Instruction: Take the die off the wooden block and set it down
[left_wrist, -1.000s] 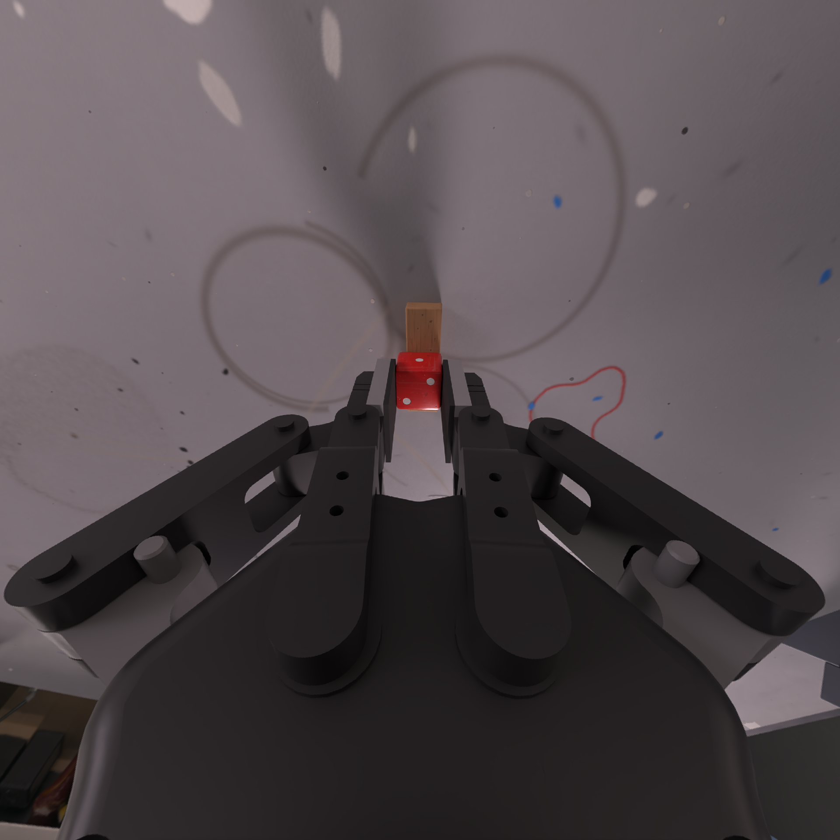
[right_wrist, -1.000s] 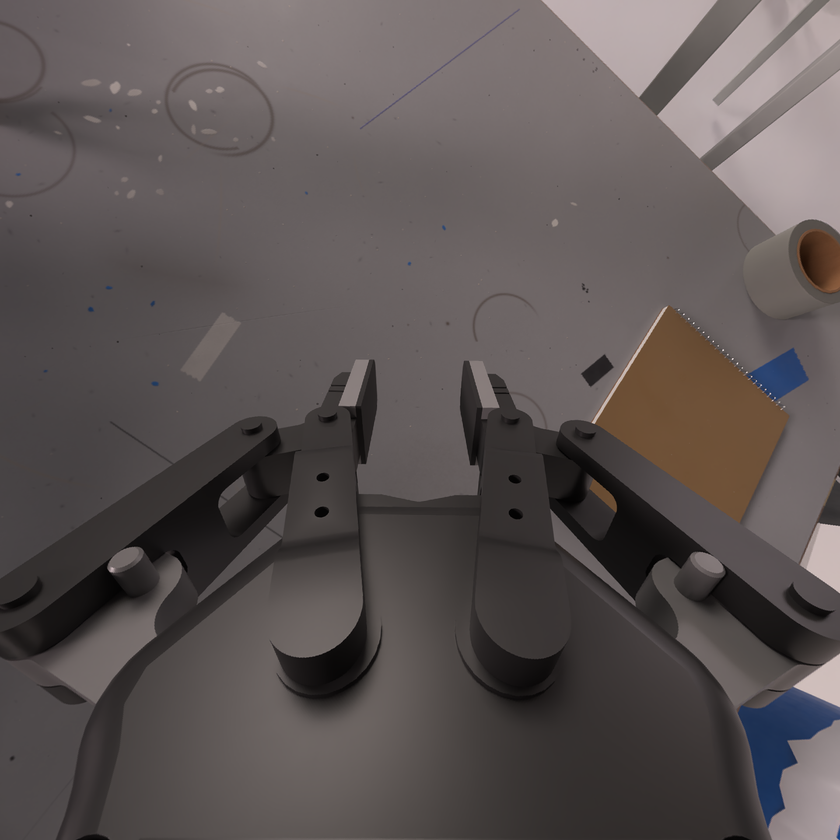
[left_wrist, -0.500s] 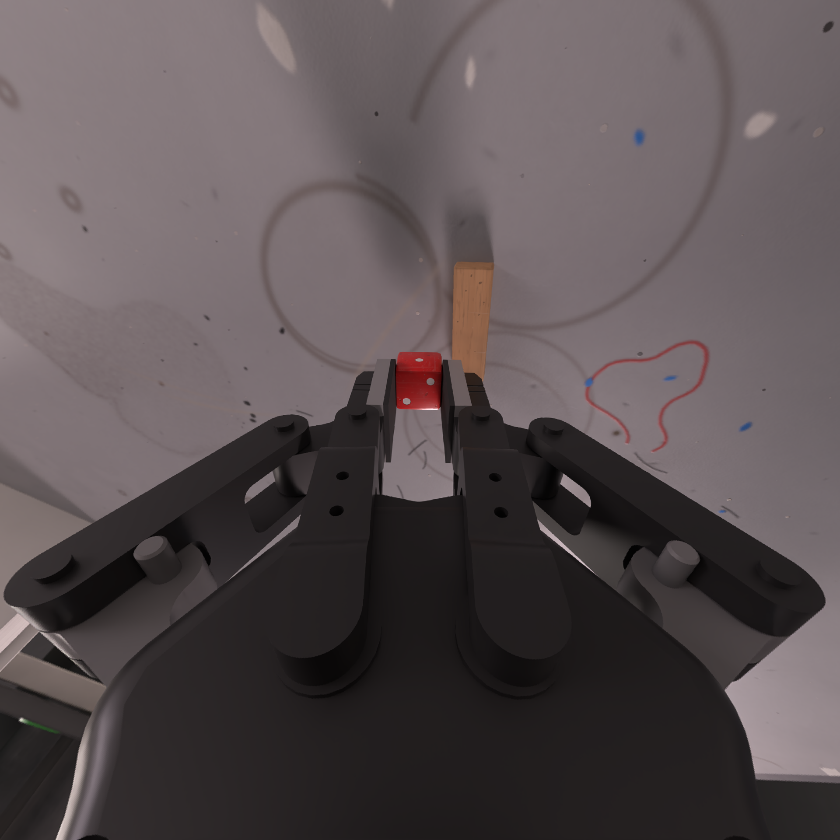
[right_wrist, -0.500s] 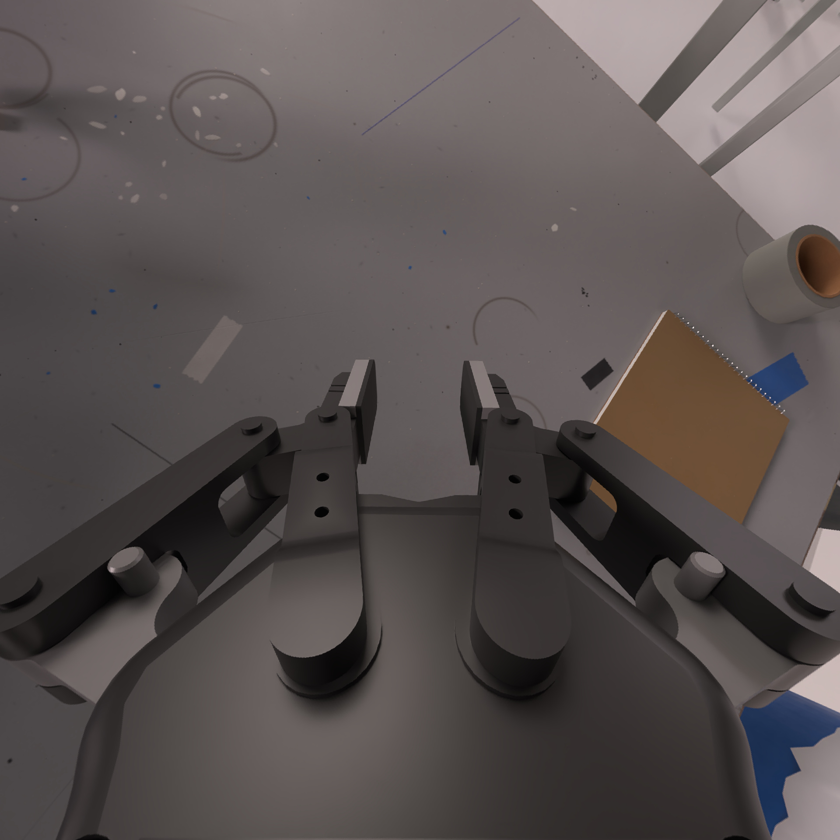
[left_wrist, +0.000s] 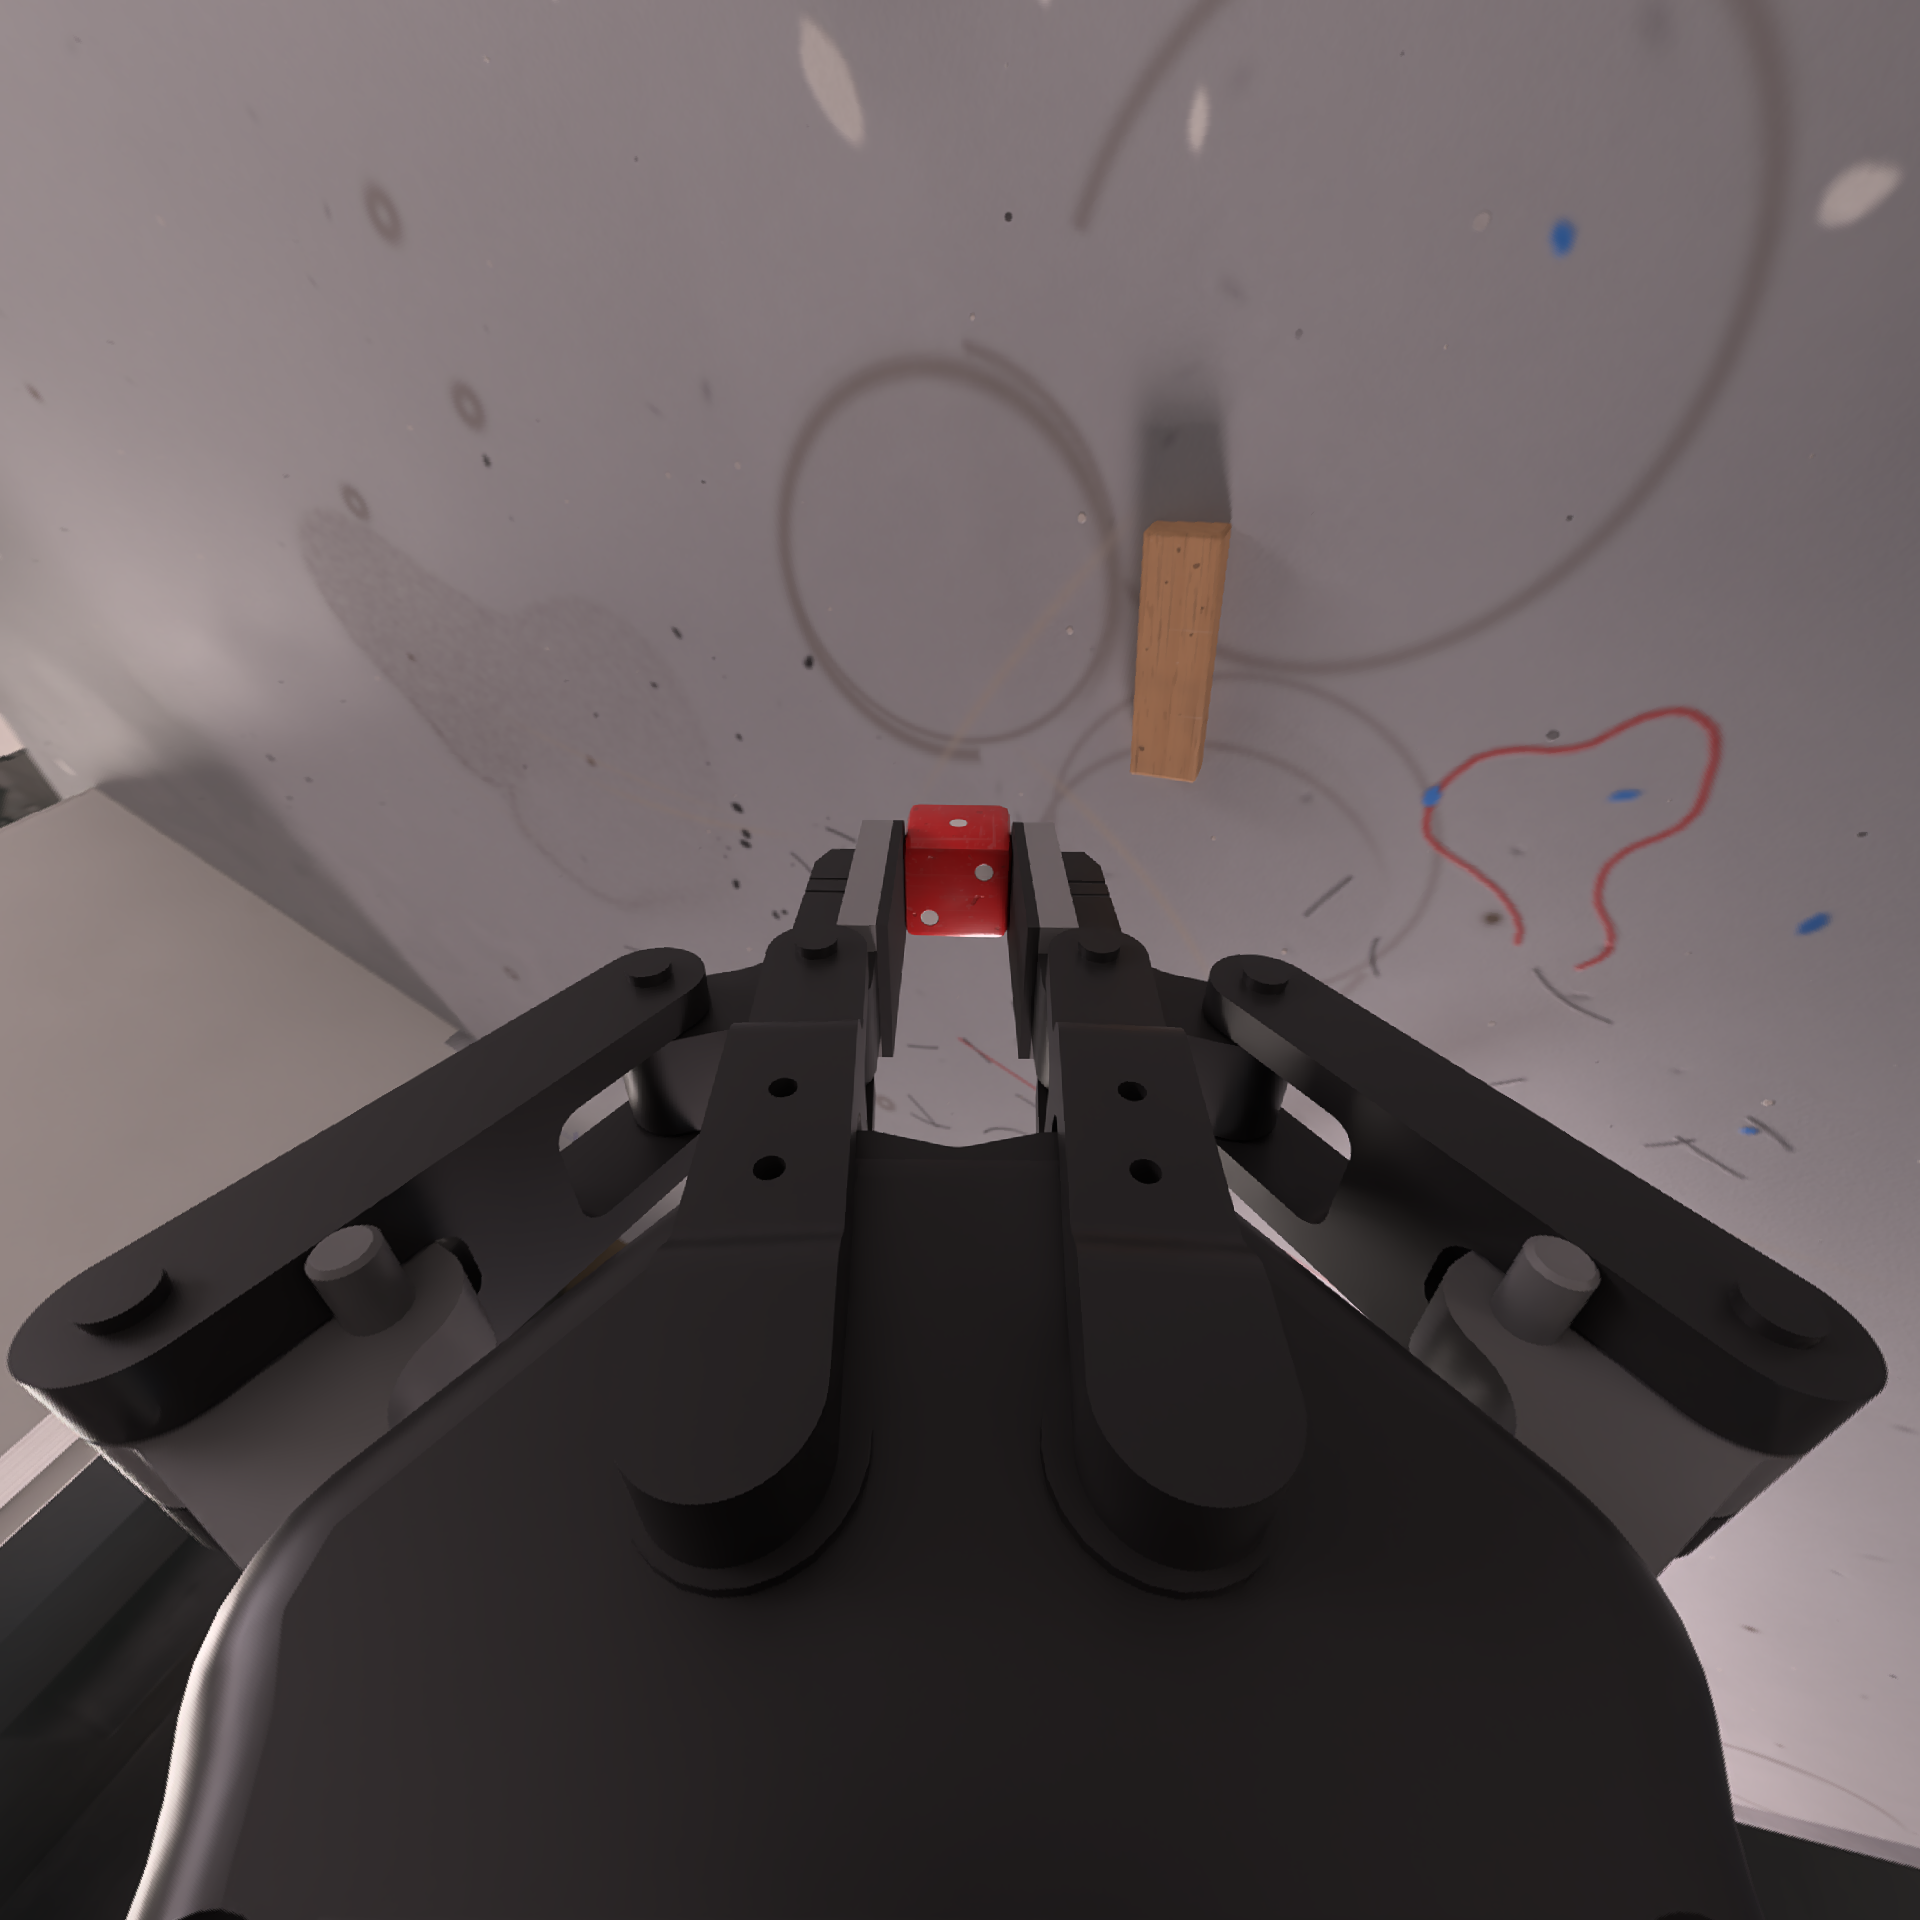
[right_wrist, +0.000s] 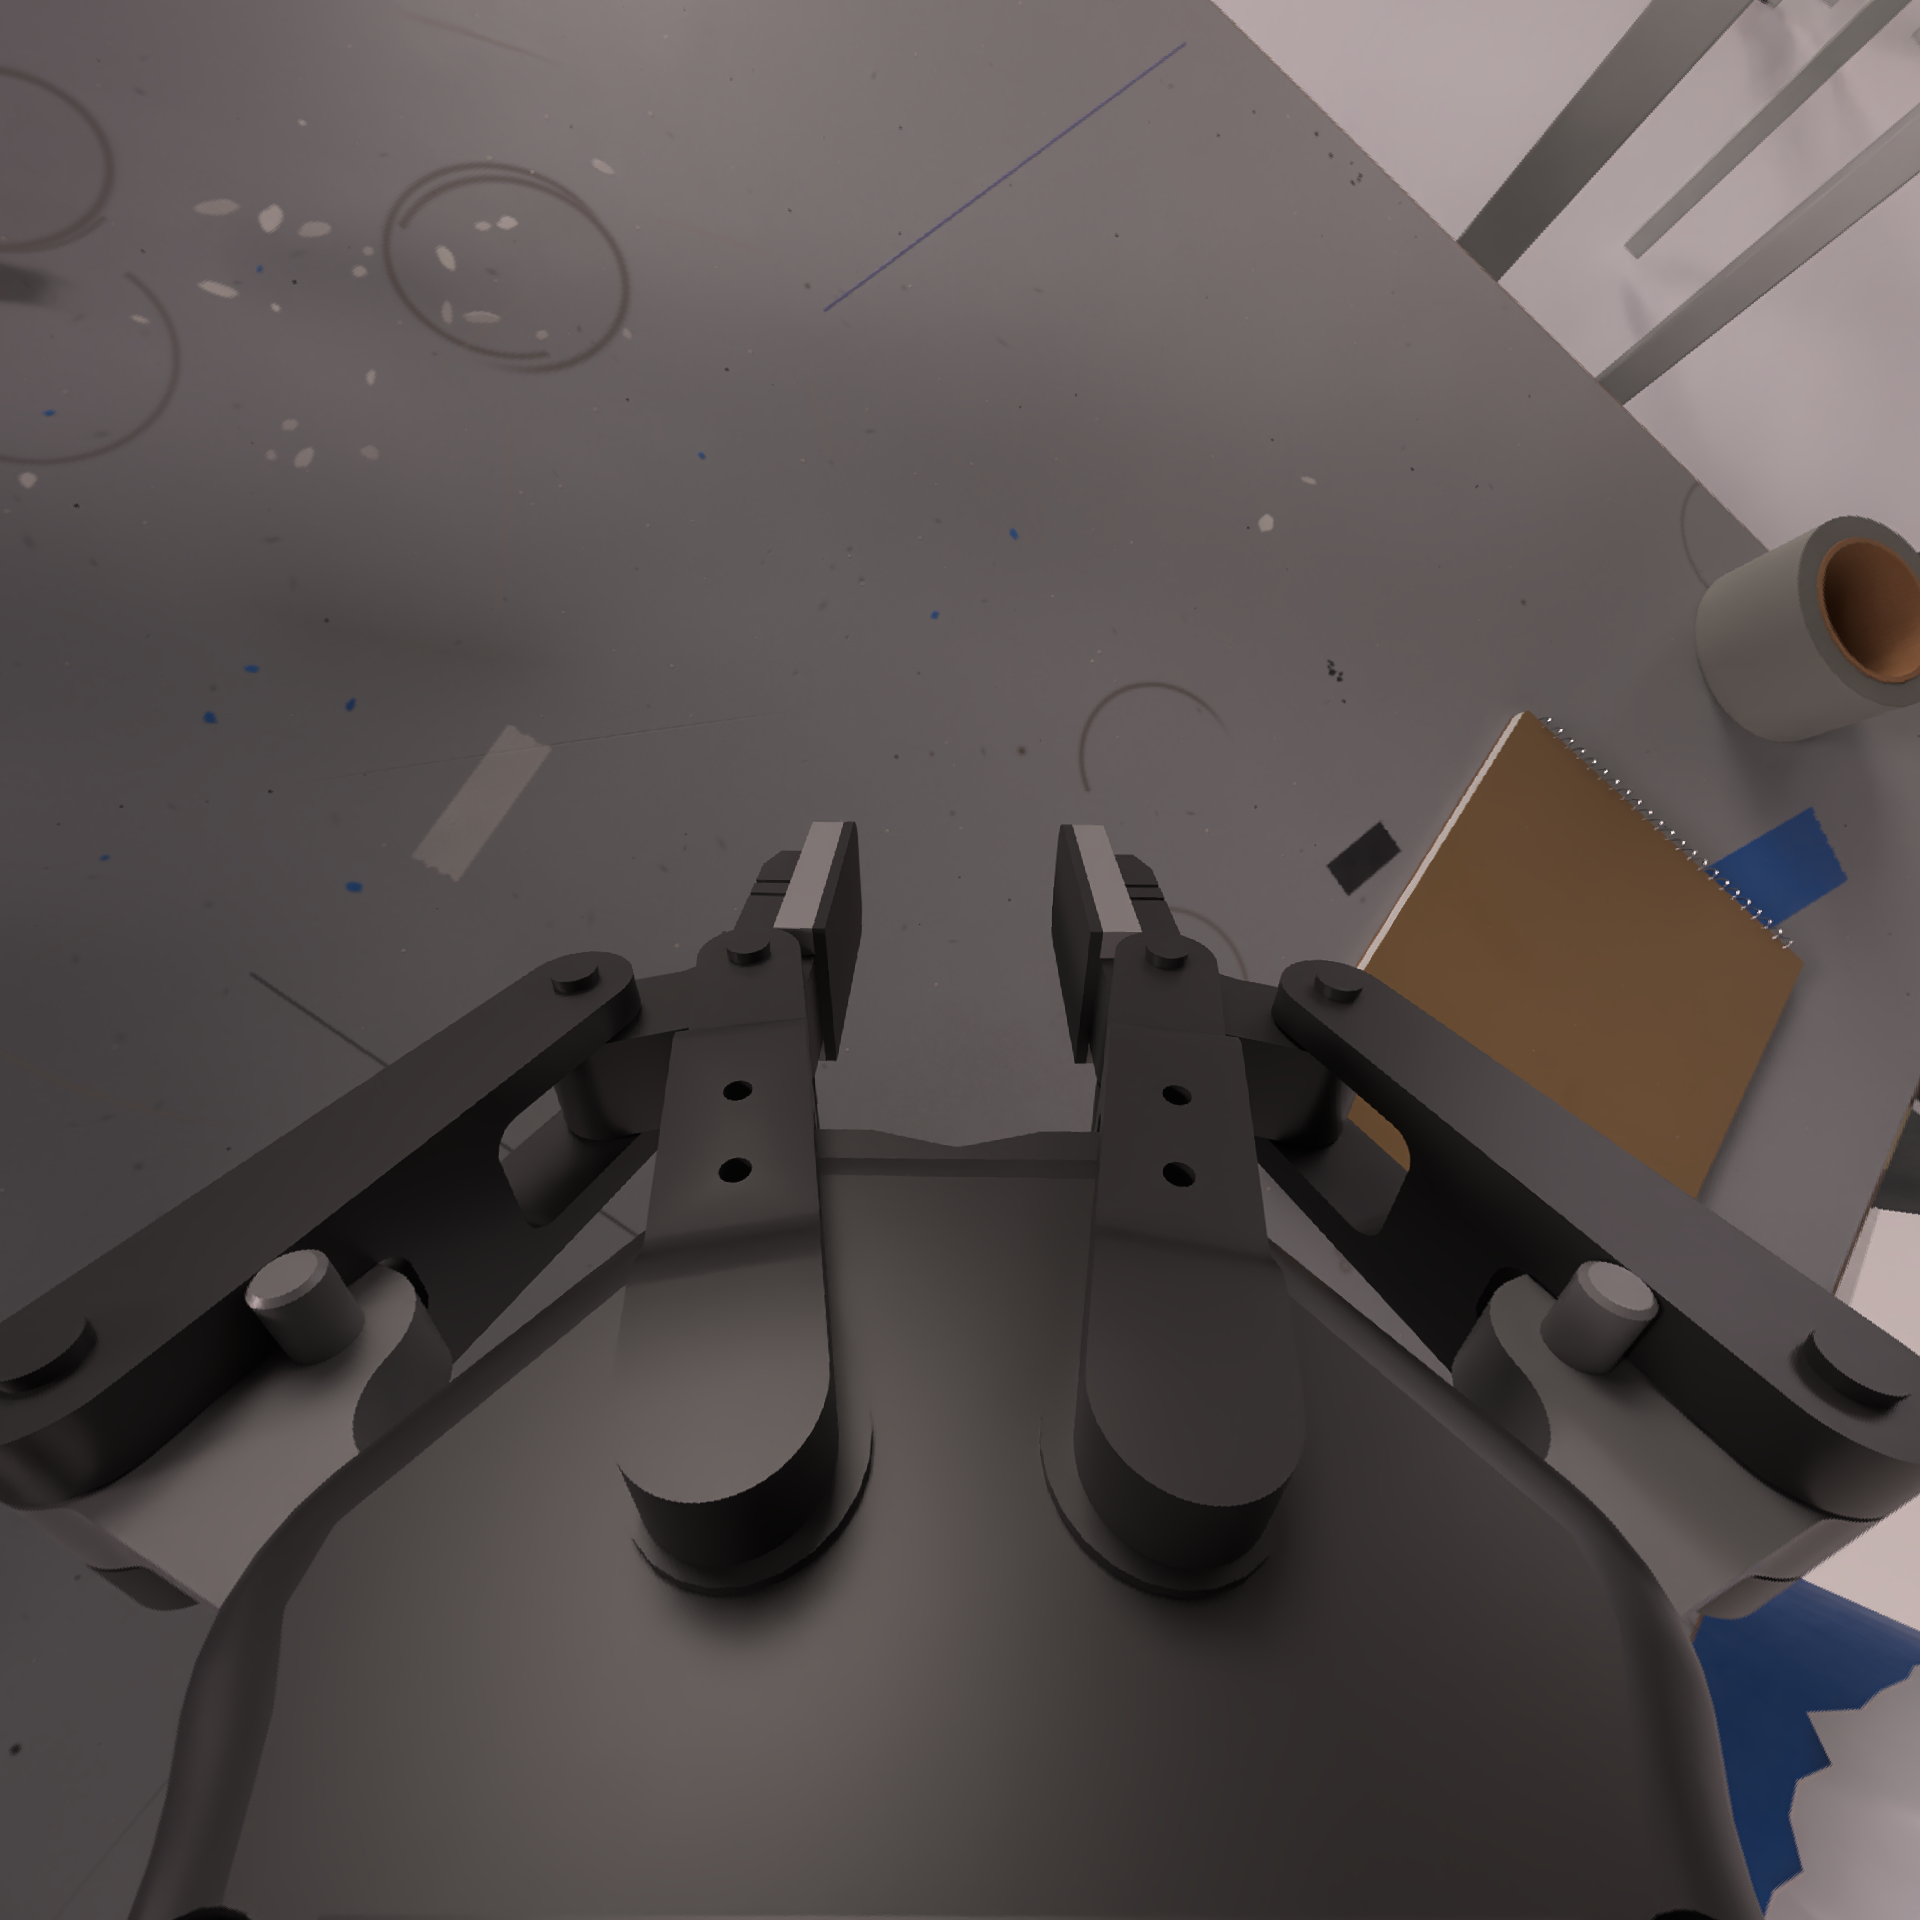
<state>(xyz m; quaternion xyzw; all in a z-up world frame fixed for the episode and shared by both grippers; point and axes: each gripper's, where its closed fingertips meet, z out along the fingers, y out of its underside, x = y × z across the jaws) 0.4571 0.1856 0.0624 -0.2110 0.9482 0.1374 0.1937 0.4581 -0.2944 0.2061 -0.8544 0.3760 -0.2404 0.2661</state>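
The left gripper (left_wrist: 957, 878) is clamped on the small red die with white pips (left_wrist: 957, 871), which is now clear of the tall, light wooden block (left_wrist: 1179, 649): a second ago the block stood directly behind the die, and it has since slid up and to the right in the left wrist view. So the lift-off is done; only setting the die down on the scuffed grey tabletop (left_wrist: 582, 436) remains. The right gripper (right_wrist: 956, 914) hangs empty, fingers apart, near the table's corner holding a brown spiral notebook (right_wrist: 1579, 966).
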